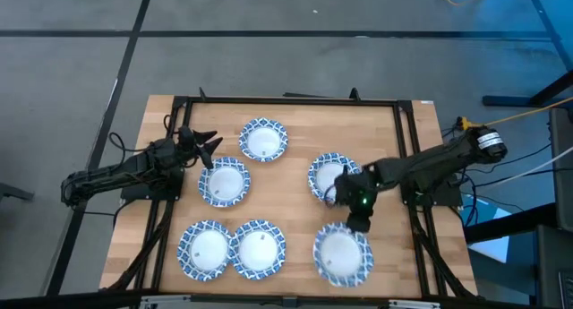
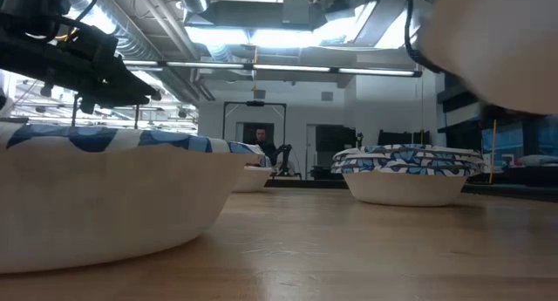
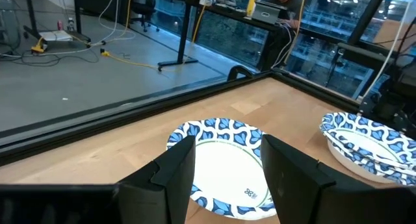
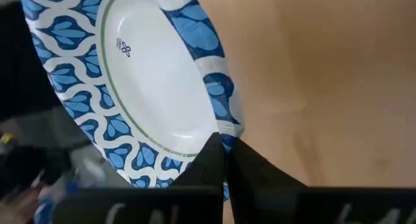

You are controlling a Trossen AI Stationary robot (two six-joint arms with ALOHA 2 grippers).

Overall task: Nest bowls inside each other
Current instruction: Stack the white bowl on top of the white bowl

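While the right hand pinches a bowl rim, the left hand hovers wide.

Two thin black arms with round joints. Black wires along them. Small green light near the right gripper. Flat dark fingers.

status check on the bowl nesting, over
Right gripper jaws shut on front-right bowl's rim. Left gripper jaws open, beside the left-middle bowl. Six bowls or stacks spread over the table. Nothing in the way.
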